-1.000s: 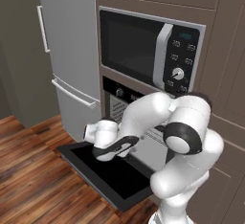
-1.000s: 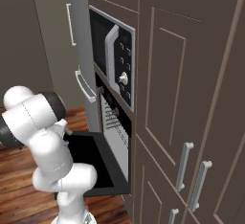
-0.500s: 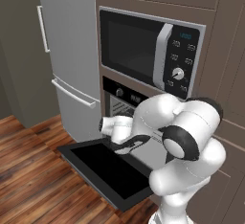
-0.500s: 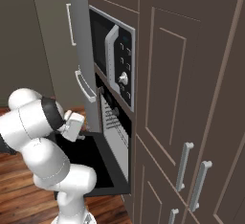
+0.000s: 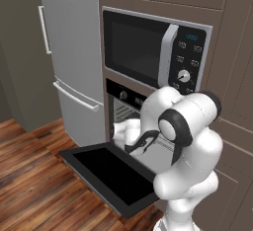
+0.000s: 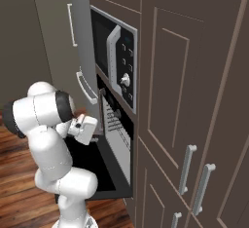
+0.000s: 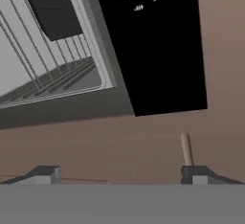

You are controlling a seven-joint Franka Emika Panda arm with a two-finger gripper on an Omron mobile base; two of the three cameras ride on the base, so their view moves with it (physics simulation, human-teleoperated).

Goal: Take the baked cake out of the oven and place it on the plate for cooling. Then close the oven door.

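Since the oven door (image 5: 111, 175) lies dropped flat at lower centre of the left base view, you have clear reach to the racks. Your fingers (image 7: 33, 174) stand wide apart, holding nothing, touching nothing, aimed at the oven (image 7: 158, 50) front. Beyond: wire racks (image 6: 115, 127). Cake not made out.

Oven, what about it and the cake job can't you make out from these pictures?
- Oven cavity: left base view, the arm's elbow hides much of it; no cake made out.
- Plate: not made out.
- Knob markings: hand view, blurred and cut off by the top edge.
- Oven door handle: left base view, faces away.
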